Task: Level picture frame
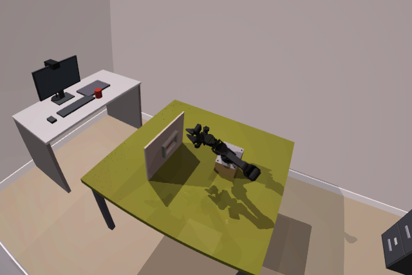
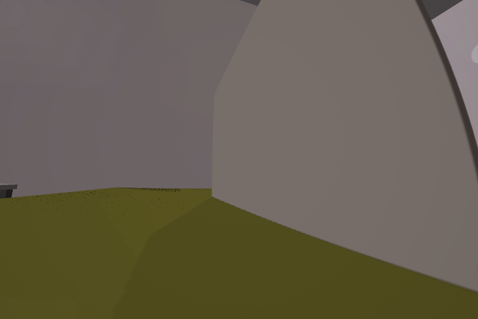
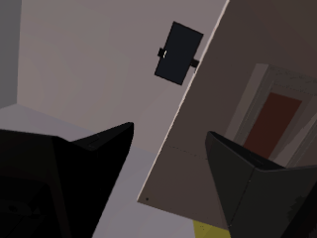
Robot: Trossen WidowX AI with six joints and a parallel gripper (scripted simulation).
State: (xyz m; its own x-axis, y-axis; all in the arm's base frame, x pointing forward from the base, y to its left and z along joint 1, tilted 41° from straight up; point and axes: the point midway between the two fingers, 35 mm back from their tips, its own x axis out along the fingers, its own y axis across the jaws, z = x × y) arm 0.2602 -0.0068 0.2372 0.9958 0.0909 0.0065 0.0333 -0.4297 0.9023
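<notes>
One olive table (image 1: 132,178) carries one upright wall panel (image 1: 156,152) and one arm on a block base (image 1: 232,147). One picture frame (image 1: 169,145) hangs on the panel face. The gripper (image 1: 190,133) is partly open and empty, near the frame's upper right, apart from it.

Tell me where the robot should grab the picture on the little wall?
Probably one side rail of the picture frame. It hangs flat against the wall panel, so only its raised border sticks out. Come straight from the arm's side with the open end effector, jaws straddling that rail.
</notes>
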